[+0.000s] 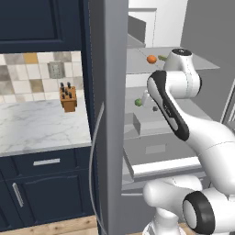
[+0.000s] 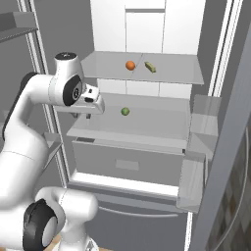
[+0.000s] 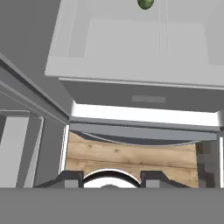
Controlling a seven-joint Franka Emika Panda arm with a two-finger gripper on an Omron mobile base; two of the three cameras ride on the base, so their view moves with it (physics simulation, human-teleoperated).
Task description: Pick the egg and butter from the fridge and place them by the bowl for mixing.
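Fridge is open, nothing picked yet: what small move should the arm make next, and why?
Probably raise and extend the pincer toward the egg. The egg and the butter both lie on the fridge's upper shelf, while the pincer hangs lower, at the left of the middle shelf, holding nothing.

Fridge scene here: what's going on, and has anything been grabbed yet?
The fridge stands open and the white arm's gripper hangs at the left of the middle shelf, holding nothing. The egg and butter lie side by side on the upper shelf. A small green ball sits on the middle shelf. Neither item is picked.
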